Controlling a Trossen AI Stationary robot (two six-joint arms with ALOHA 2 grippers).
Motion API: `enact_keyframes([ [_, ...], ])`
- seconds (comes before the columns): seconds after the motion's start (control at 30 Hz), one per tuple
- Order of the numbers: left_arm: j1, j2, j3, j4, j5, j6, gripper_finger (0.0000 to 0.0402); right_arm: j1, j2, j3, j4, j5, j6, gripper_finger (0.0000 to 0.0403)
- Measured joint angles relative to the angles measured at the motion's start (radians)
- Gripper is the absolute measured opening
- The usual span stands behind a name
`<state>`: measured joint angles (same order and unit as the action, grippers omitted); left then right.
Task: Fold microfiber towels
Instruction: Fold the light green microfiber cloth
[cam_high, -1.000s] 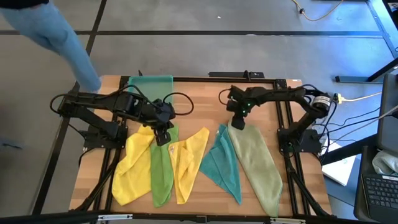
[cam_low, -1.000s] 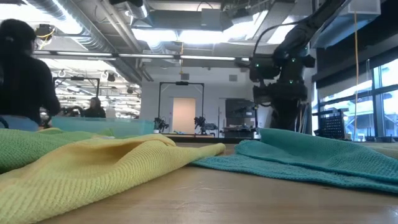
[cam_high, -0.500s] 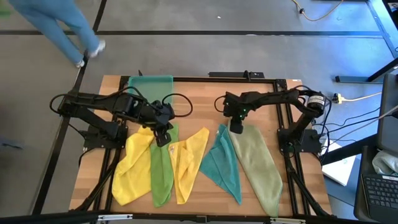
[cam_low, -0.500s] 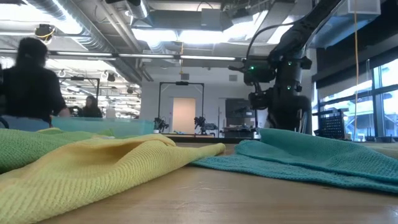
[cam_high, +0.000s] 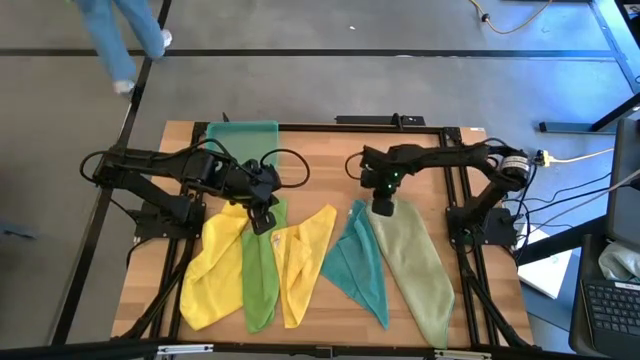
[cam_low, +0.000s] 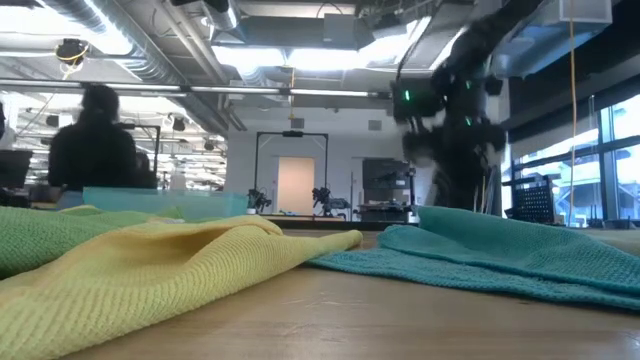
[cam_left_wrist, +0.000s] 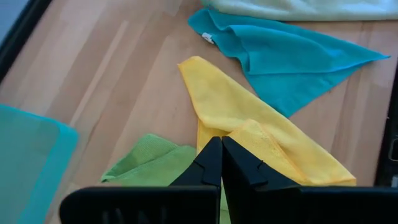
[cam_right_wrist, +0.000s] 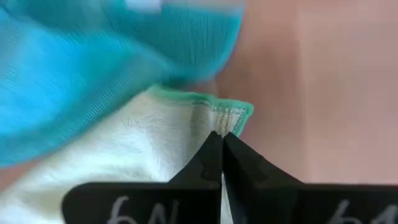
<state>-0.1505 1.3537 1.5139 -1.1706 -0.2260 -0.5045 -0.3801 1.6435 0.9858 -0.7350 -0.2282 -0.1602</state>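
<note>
While person (cam_low: 92, 140) stands behind wood table (cam_high: 310, 160), both jaws shut; right pinches pale towel (cam_high: 410, 255).

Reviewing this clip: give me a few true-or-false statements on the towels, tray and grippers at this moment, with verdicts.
1. The right gripper is shut on a corner of the pale olive-green towel. True.
2. The teal towel lies inside the teal tray. False: it lies on the table, beside the pale olive-green towel.
3. The left gripper is shut. True.
4. The bright green towel is neatly folded. False: it lies rumpled between two yellow towels.
</note>
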Motion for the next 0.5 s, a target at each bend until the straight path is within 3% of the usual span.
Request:
enact_keyframes([
  [0.3, 0.000, 0.000, 0.000, 0.016, -0.112, 0.017, 0.0000, 0.005, -0.190, 0.229, -0.004, 0.070, 0.002, 0.0002],
  [0.5, 0.000, 0.000, 0.000, 0.232, -0.241, 0.114, 0.0000, 0.023, -0.211, 0.390, -0.016, 0.070, -0.006, 0.0002],
])
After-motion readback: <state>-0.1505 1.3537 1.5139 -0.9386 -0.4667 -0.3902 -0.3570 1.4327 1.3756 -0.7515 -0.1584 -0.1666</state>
